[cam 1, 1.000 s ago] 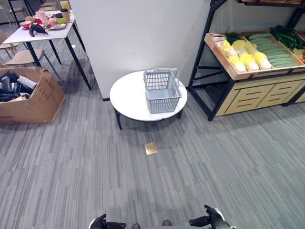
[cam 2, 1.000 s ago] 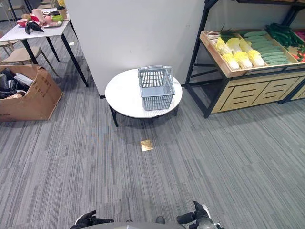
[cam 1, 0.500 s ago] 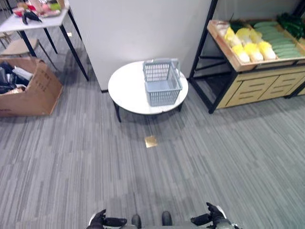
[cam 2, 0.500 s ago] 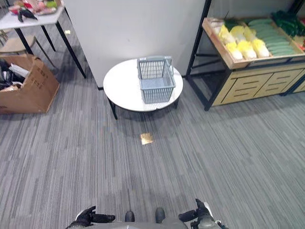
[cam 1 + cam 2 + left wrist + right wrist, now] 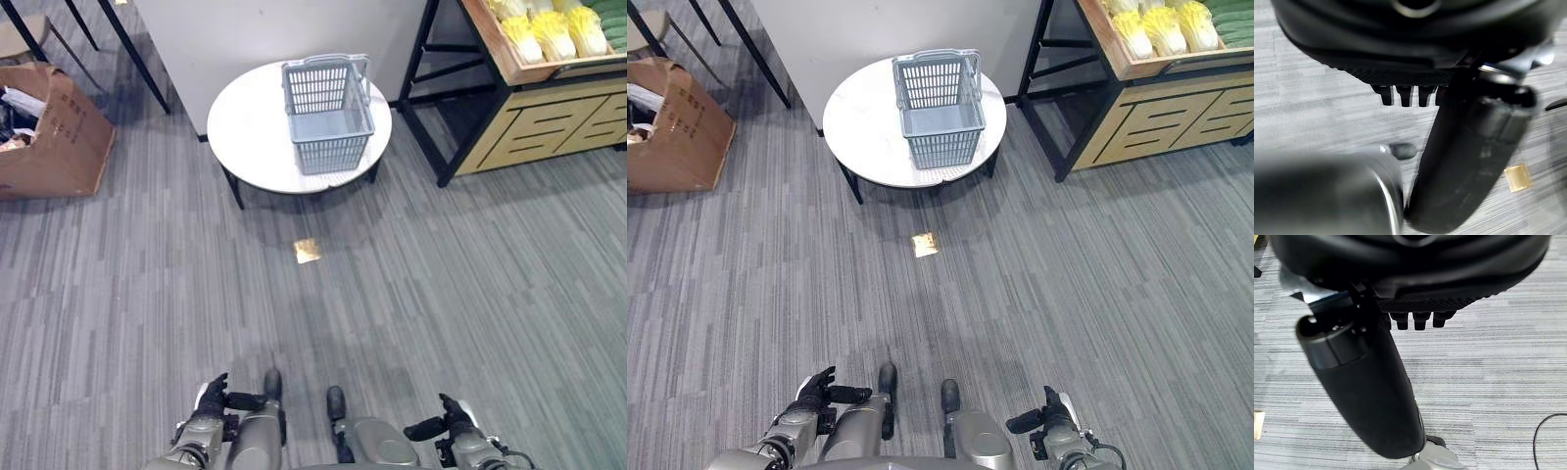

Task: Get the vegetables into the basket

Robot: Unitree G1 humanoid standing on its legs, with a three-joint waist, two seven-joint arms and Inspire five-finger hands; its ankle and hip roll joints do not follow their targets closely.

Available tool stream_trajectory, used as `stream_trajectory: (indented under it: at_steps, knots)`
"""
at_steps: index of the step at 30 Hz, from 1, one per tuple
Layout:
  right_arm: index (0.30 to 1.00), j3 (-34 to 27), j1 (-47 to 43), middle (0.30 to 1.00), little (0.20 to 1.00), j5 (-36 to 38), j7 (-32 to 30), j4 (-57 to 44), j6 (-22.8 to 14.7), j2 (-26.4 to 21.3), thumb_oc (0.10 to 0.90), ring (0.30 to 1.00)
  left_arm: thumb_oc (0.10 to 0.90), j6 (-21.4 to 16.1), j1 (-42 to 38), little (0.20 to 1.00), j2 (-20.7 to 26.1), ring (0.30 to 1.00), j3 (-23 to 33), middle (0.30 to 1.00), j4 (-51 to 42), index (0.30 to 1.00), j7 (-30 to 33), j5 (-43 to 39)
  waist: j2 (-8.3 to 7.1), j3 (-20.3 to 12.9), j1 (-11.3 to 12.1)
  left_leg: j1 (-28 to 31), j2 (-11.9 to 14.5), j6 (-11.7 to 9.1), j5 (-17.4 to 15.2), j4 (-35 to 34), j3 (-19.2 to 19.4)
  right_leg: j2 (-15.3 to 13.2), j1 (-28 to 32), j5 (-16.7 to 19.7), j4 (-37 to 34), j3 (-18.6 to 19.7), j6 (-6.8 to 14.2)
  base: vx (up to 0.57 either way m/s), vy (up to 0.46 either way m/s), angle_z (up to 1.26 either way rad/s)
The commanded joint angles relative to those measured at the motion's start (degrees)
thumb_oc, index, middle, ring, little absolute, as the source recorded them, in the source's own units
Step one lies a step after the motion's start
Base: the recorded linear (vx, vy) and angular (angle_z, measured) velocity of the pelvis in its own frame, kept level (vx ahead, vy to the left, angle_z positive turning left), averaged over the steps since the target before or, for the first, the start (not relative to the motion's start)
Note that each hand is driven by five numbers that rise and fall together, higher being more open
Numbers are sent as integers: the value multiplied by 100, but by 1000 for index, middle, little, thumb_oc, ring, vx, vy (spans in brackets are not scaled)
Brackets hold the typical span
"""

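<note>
Grey slatted basket (image 5: 328, 115) upright on round white table (image 5: 245, 127), yellow cabbages (image 5: 554, 31) shelved

A round white surface (image 5: 257, 127) on dark legs stands on the grey striped carpet (image 5: 470, 284), close against a pale wall (image 5: 274, 29). A small gold-coloured square (image 5: 308, 251) lies on the carpet just in front of it. Off to the left sits an open cardboard box (image 5: 54, 137) with things inside, and to the right a wooden drawer unit (image 5: 549, 127) sits in a black metal frame (image 5: 423, 93).
</note>
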Motion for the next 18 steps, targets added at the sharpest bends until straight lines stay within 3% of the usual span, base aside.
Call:
stream_trajectory:
  at_steps: [1,4,5,6,8,9,10,11,12,13,14,15,18]
  knots:
    - [1000,-22,347,1000,1000,-13,-64,-126,-96,-167,900,1000,900,-72,525,1000,69,1000,-87,1000,2,1000,89,121,-77,-532,121,86,-138,315,153,527,27,-427,538,-286,612,490,525,374,333,-98]
    - [1000,-98,367,1000,1000,16,-2,-102,-74,-128,900,1000,900,-39,539,1000,99,1000,-105,1000,42,1000,14,283,-160,-658,111,223,-283,479,-46,604,264,-672,540,20,688,628,741,288,316,-91]
    - [1000,-86,370,1000,1000,-19,48,-96,-65,-84,900,1000,900,-31,551,1000,123,1000,-120,1000,34,1000,-32,365,-223,-705,107,281,-416,592,-213,687,437,-805,471,407,808,739,900,180,240,-49]
    - [1000,-86,370,1000,1000,-20,48,-96,-65,-83,900,1000,900,-30,551,1000,124,1000,-121,1000,34,1000,-33,365,-225,-704,113,283,-416,593,-217,691,444,-807,473,408,805,746,902,226,327,-60]
    - [1000,-44,345,1000,1000,-57,88,-138,-64,-4,900,1000,900,-24,538,1000,166,1000,-104,1000,2,1000,-72,383,-273,-731,142,339,-541,720,-431,780,569,-909,334,787,1087,781,1013,198,354,-31]
    - [1000,5,226,1000,1000,-41,74,-236,-75,60,900,1000,900,4,464,1000,258,1000,-55,1000,-4,1000,-68,366,-212,-615,158,466,-539,829,-532,758,685,-926,-99,1167,1804,444,1060,233,498,-6]
    - [1000,33,203,1000,1000,-54,56,-357,-84,103,900,1000,900,13,447,1000,263,1000,-3,1000,26,1000,-51,350,-161,-585,170,681,-561,880,-622,681,774,-1022,-279,1211,2066,22,971,175,412,-52]
    - [1000,33,203,1000,1000,-55,56,-358,-84,103,900,1000,900,13,447,1000,263,1000,-3,1000,26,1000,-51,350,-164,-575,164,693,-565,880,-623,678,769,-1026,-267,1205,2070,17,971,230,291,-62]
    - [1000,62,207,1000,1000,-70,60,-404,-87,119,900,1000,900,13,468,1000,278,1000,55,1000,54,1000,-50,322,-134,-556,134,956,-588,900,-666,515,829,-1066,-447,1187,2109,-290,921,283,199,-49]
    - [1000,86,193,1000,1000,-68,78,-443,-102,131,900,1000,900,16,511,1000,279,1000,74,1000,113,1000,-85,338,-94,-528,98,1175,-593,892,-734,412,844,-1037,-715,993,1912,-607,877,346,215,-9]
    - [1000,80,180,1000,1000,-55,81,-454,-114,129,900,1000,900,15,519,1000,281,1000,86,1000,130,1000,-102,358,-87,-513,85,1248,-596,885,-766,402,845,-1035,-797,934,1780,-692,877,221,101,-6]
    - [1000,81,180,1000,1000,-55,81,-454,-114,128,900,1000,900,15,519,1000,280,1000,87,1000,130,1000,-102,358,-85,-499,79,1264,-595,883,-772,402,838,-1035,-779,924,1785,-700,876,193,29,-4]
    - [1000,142,81,1000,1000,-68,92,-525,-132,158,900,1000,900,22,547,1000,215,1000,50,1000,227,1000,-159,496,-164,-410,-25,1650,-690,833,-1076,419,787,-1206,-1024,1110,650,-1031,996,275,-23,21]
